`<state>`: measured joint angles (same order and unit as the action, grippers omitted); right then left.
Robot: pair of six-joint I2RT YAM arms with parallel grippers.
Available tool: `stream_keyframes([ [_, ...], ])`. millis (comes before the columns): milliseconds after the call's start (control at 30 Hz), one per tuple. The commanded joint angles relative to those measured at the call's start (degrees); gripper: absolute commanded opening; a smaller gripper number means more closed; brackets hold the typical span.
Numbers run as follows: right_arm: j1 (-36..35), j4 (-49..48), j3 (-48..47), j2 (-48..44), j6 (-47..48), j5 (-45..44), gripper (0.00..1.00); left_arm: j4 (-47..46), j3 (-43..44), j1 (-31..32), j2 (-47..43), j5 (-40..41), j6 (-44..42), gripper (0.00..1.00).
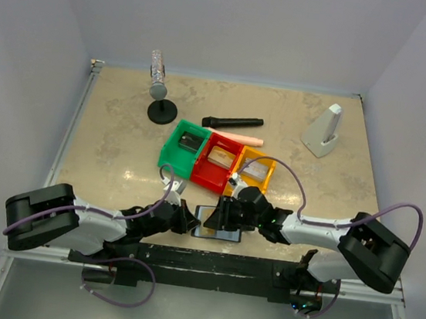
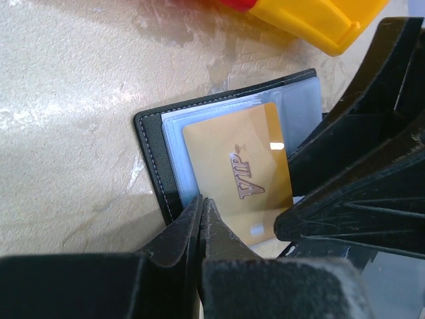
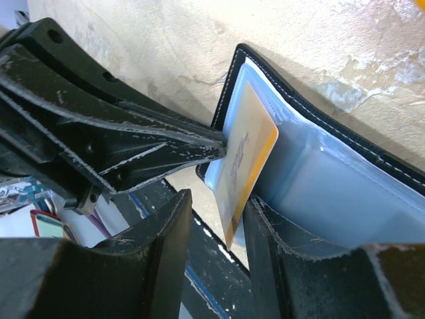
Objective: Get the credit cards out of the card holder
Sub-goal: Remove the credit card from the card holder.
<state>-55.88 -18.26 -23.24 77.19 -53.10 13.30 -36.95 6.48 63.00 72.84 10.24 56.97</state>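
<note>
While the one card in view stood only part-way out of its sleeve, the task was judged barely begun.

Item, nearest the arm bases: small flat black card holder (image 2: 149, 143), stitched edge, bluish-grey clear sleeves inside, lying open on the mottled beige table (image 1: 123, 133) close to its front edge.

Item: gold plastic card (image 2: 236, 166), one corner lifted clear of its sleeve, the rest lodged in the holder. Not yet removed. No card was seen lying loose on the table. Whether the other sleeves held further cards could not be told.

Item: left gripper (image 2: 201, 203), fingers pressed together, tip at the holder's near edge beside the card. Whether anything thin was nipped between them could not be told.

Item: right gripper (image 3: 218, 199), fingers apart, one either side of the card's raised edge, not closed on it. Judged remaining: pinch, draw the card free, set it down, check the other sleeves.

Item, beyond the holder: three joined plastic bins, green (image 1: 169, 150), red (image 1: 209, 178) and yellow (image 1: 268, 170). Contents indistinct.

Item, farther: salmon-pink stick (image 1: 239, 138); black marker-like stick (image 1: 233, 121).

Item, farthest: grey cylinder on a black round-footed stand (image 1: 159, 91); white wedge-shaped object (image 1: 323, 130).

Writing: "VIP" in slanted brown letters on the gold card. Nothing else was legible, and no brand was found.
</note>
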Motion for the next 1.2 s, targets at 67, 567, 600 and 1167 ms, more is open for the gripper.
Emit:
stream_keyframes([
  [67, -0.2, -0.02, -0.13, -4.85, 0.72, -0.29, 0.41, 3.37, -1.38, 0.01, 0.64, 0.75, 0.86, 0.0],
  [567, -0.2, 1.21, 1.71, -8.02, 0.81, -1.61, 0.36, 4.25, -1.21, 0.01, 1.34, 1.19, 2.09, 0.0],
  [600, -0.11, 1.3, 1.8, -8.28, 0.81, -1.61, 0.35, 4.25, -1.29, 0.01, 1.34, 1.19, 2.09, 0.0],
  [1167, -0.02, 1.91, 2.59, -9.69, 0.72, -2.31, 0.31, 4.34, -1.56, 0.01, 1.17, 1.36, 2.44, 0.0],
])
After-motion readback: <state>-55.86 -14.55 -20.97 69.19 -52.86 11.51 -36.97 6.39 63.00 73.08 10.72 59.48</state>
